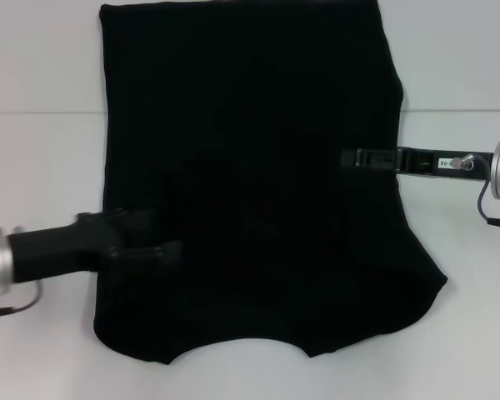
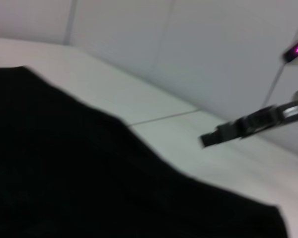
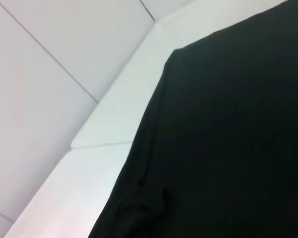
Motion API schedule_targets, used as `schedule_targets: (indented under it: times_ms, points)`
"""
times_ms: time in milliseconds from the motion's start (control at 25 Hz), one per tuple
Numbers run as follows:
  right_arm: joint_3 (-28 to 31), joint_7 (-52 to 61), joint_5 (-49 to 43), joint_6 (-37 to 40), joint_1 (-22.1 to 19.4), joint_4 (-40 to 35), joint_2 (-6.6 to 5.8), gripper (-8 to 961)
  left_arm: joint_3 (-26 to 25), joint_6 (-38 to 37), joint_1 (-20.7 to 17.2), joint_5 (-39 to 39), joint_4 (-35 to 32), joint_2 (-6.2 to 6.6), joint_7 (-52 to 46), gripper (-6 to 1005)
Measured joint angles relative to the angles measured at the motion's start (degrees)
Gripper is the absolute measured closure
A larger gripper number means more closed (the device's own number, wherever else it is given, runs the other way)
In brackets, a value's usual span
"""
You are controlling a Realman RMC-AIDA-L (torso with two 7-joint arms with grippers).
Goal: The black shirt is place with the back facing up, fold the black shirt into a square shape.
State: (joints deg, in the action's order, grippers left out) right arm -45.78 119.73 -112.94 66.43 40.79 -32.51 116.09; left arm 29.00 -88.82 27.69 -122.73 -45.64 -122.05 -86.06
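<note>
The plain matte black fabric shirt [image 1: 258,183] lies flat on the white table [image 1: 42,150], left pincer [image 1: 162,239] spread over its near-left part, right pincer [image 1: 350,157], grip unclear, at its right edge; a shallow pinch could drop the fold.

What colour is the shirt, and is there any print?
The shirt is plain black, no print visible; head view shows it best.

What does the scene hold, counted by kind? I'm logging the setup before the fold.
Black shirt: 1
Grippers: 2, the left gripper over the shirt's left edge, the right gripper at its right edge
White table: 1
Total: 4
</note>
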Motion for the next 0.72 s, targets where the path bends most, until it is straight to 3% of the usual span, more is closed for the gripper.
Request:
schedule_targets:
  times_ms: [200,400,720]
  points:
    - [-0.1,-0.2,0.5,-2.3,0.1,0.9,0.47,167,-2.5,0.1,-3.8,-1.7,-4.3,-0.88,8.7,95]
    - [0.2,-0.1,0.5,-3.3,0.6,1.4,0.5,170,-2.0,0.9,-5.0,-4.1,-6.5,-1.9,16.9,94]
    - [0.8,0.4,1.2,-4.6,0.6,2.3,0.54,176,4.2,3.7,-4.7,-7.1,-9.0,-2.32,21.5,94]
